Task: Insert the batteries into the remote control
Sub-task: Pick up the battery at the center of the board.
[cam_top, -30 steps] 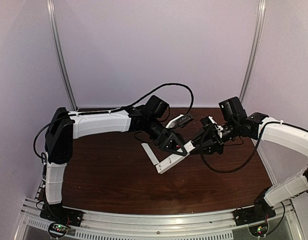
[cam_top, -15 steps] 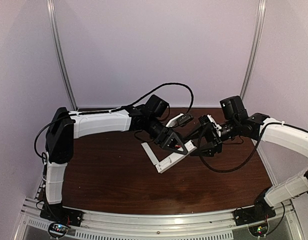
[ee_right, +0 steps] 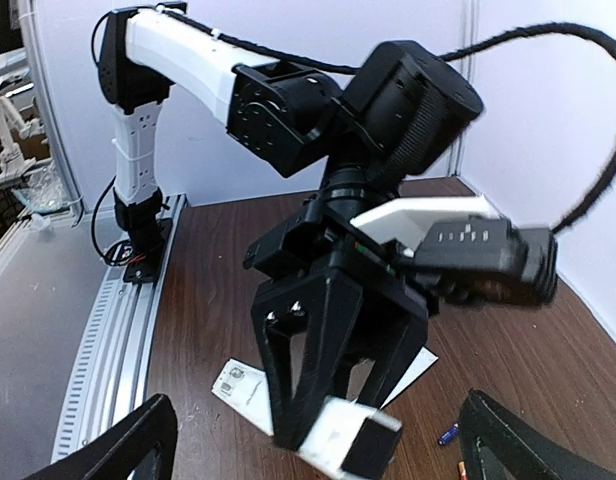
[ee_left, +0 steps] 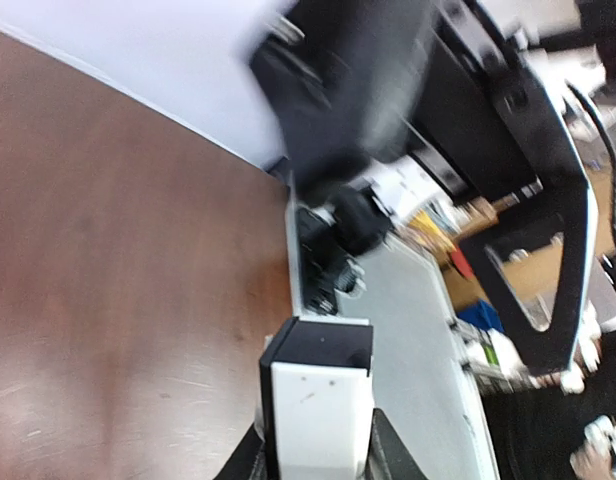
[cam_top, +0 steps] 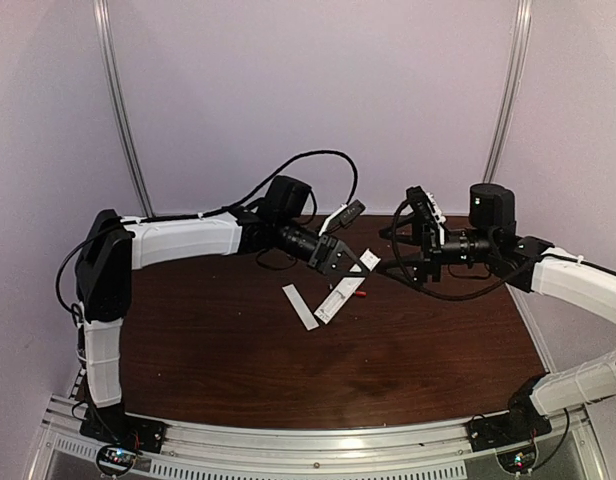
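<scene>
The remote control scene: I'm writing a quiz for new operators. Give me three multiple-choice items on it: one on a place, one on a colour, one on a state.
1. Where is the remote control?
A) clamped between the left gripper's fingers
B) lying flat, untouched
C) leaning on the back wall

2. What colours are the batteries on the table?
A) both green
B) one blue, one red-orange
C) both white

3. How is the right gripper?
A) open, empty
B) shut on a battery
C) shut, empty

Answers:
1 A, the left wrist view shows the white bar between its fingers.
2 B, both show in the right wrist view.
3 A, its fingers stand far apart at that view's lower corners.
</scene>
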{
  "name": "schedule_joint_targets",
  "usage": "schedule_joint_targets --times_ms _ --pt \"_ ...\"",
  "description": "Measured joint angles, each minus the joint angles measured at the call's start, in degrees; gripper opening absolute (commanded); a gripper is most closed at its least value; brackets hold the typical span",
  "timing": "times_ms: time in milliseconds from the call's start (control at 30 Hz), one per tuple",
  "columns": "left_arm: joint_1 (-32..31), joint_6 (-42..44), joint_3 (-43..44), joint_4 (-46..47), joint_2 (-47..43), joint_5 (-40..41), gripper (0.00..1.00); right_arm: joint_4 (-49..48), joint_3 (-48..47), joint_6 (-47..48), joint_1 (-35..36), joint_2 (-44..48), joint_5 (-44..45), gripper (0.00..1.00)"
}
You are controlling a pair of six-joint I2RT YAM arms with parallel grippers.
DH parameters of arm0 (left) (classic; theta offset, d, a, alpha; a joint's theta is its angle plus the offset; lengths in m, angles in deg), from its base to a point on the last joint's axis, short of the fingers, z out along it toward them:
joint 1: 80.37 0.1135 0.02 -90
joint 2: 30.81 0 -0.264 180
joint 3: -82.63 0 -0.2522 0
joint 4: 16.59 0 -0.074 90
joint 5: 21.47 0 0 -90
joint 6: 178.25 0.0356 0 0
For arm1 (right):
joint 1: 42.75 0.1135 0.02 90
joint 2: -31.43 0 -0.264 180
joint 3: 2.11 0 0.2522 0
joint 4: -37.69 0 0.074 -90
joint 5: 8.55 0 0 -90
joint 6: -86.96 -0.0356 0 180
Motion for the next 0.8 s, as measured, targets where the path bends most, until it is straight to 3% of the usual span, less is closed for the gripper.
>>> schedule_joint_targets --times_ms 233,467,667,800 --pt "6.86 -9.84 -9.86 12.85 -9.35 16.83 0.00 -4.35 0.55 -11.56 0.00 0.02 5.62 0.99" --pt "6.88 -15.45 -19.65 21.73 -18.10 34.10 0.00 -8.55 2.19 -17.35 0.22 -0.96 10.21 0.90" --pt "6.86 -18.99 -29.40 25.73 -25.66 48.78 0.00 3.43 -7.37 -12.35 0.31 -9.88 22.03 0.69" --pt "7.72 -22.14 -38.82 30.49 -31.23 55.06 0.00 13.38 -15.17 -8.11 0.31 -17.35 26.58 0.63"
